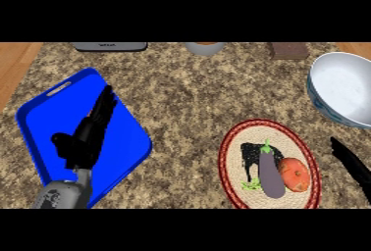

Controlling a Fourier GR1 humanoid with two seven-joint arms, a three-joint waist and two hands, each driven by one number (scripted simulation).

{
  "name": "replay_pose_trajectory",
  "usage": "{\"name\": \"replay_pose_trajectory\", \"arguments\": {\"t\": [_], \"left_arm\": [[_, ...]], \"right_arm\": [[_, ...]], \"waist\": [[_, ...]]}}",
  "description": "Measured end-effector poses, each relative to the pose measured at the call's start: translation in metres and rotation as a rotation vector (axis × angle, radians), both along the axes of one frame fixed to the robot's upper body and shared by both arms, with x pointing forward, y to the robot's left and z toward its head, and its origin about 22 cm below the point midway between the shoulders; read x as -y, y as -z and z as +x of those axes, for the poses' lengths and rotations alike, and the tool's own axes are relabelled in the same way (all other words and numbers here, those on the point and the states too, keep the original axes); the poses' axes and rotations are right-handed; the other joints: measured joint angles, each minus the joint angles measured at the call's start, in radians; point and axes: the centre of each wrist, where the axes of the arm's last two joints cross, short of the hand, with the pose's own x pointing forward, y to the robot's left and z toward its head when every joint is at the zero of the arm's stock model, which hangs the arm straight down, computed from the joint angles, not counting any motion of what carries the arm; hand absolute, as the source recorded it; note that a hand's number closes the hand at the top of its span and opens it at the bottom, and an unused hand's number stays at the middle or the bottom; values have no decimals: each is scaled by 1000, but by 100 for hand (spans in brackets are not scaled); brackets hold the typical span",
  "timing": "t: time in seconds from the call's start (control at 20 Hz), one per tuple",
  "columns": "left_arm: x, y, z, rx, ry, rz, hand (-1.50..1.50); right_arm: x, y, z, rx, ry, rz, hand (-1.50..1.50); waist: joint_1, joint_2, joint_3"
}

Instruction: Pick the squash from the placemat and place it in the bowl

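Note:
A round woven placemat (235, 147) with a red rim lies at the lower right of the counter. On it rest a purple eggplant-shaped vegetable (271, 172) with a green stem and an orange round squash (295, 175) touching its right side. A white bowl (346, 86) with a blue patterned outside stands at the right edge, beyond the placemat. My right hand (352, 163) comes in at the right edge beside the placemat, fingers straight, holding nothing. My left hand (91, 130) hovers open over the blue tray, fingers straight and pointing away.
A blue tray (43, 112) with a handle slot lies at the left. Along the far edge sit a grey appliance (110, 46), a small cup (205, 47) and a brown block (290, 50). Wooden floor shows at the left.

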Motion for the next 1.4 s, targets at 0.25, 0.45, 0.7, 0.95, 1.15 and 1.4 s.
{"name": "replay_pose_trajectory", "arguments": {"t": [0.25, 0.45, 0.7, 0.95, 1.15, 1.4], "left_arm": [[-1, 0, -1, -9, -7, -2, 0], [-1, -3, 8, -6, -8, -1, 0], [2, 3, 3, -4, -1, -3, 0], [1, -7, -3, -2, -7, -1, 0], [2, -4, -5, 0, -1, 3, 0], [-4, -5, -1, -3, -1, 0, 0]], "right_arm": [[-13, 4, -12, 10, -4, 55, -150], [-13, 10, -8, -21, 5, 86, -150], [-17, 25, -2, -38, 9, 120, -150], [-16, 46, 6, -44, 19, 136, -150], [-17, 62, 9, -45, 30, 120, -150], [-19, 78, 15, -62, 63, 13, -150]], "waist": [[-1, 0, 0], [-1, 0, 0], [1, 0, 0], [2, 0, 0], [2, 0, 0], [3, 1, 0]]}}
